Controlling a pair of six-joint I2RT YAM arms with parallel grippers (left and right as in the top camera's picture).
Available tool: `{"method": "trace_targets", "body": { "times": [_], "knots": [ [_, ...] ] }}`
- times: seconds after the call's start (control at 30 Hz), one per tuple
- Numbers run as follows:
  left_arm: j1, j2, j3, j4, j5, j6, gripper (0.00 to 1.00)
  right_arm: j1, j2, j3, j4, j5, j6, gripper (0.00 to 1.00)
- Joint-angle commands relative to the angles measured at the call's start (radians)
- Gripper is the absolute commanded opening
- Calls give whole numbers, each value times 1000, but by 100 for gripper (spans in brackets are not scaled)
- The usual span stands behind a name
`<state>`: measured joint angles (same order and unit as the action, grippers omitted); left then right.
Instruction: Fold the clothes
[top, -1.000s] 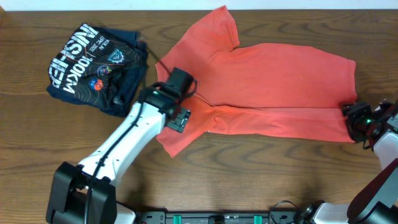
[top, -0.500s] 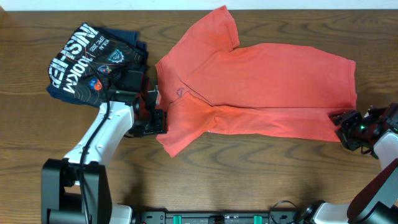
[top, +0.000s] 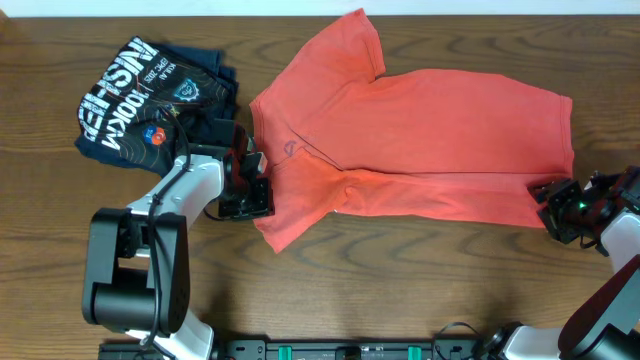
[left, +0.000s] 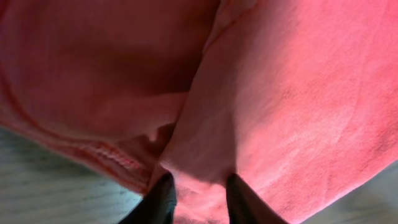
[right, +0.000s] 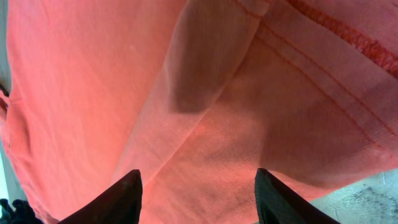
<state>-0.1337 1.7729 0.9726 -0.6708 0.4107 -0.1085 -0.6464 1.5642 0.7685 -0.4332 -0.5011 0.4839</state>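
**Both arms on opposite ends of shirt: neither pinched yet**

- T-shirt (top: 430, 130) lies flat across mid/right of the surface (top: 400, 300). Neck end faces the L arm, hem end faces the R arm. One sleeve points to the far edge, the other to the near edge.
- A long crease runs along the lower third. Reads as a lengthwise fold already in, but not certain.
- L fingers (left: 160, 200) sit at the shirt's neck-end edge, between collar and near sleeve. The wrist cam shows them close together with a ridge of cloth bunched in the gap, but I wouldn't call it clamped on the T-shirt yet. Prob grabbing the edge there because it gives 2 layers in one pinch and controls the shoulder line.
- R fingers (right: 127, 194) are at the near hem corner. They stand wide apart with cloth spanning the gap and the hem stitching just beyond. Too wide to be a pinch on thin cotton, imo, so straddling the cloth, not gripping.
- Why opposite ends: my guess is each arm will hold one end, so the near edge can be lifted evenly and carried over w/o skew.
- Navy folded shirt (top: 150, 105) is just beside the L arm, far-left, apart from the red one. Looks parked as done, so leave it.
- Risk: if L lifts before R grips, the hem end drags and the crease goes.
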Motion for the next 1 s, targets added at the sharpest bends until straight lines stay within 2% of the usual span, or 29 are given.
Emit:
{"method": "trace_targets", "body": {
  "times": [0.0, 0.1, 0.23, 0.3, 0.37, 0.43, 0.7, 0.97],
  "knots": [
    [0, 17, -9, -17, 5, 2, 25, 5, 10, 9, -2, -3, -22, 56],
    [0, -12, 8, -72, 4, 7, 25, 5, 10, 9, -2, 2, -22, 56],
    [0, -86, 30, -113, 3, 10, 41, 5, 10, 9, -2, 7, -22, 57],
    [0, -133, 29, -118, -28, 9, 54, 5, 10, 9, -2, 7, -22, 56],
    [0, -164, 29, -115, -79, 9, 61, 5, 10, 9, -2, 7, -22, 57],
    [0, -166, 29, -109, -116, 9, 64, 5, 10, 9, -2, 8, -22, 57],
    [0, -53, -7, -50, -127, 5, 64, 5, 10, 9, -5, 8, -22, 56],
    [0, -14, -7, -34, -82, 6, 45, 5, 10, 8, -9, 7, -22, 56]
  ]
}}
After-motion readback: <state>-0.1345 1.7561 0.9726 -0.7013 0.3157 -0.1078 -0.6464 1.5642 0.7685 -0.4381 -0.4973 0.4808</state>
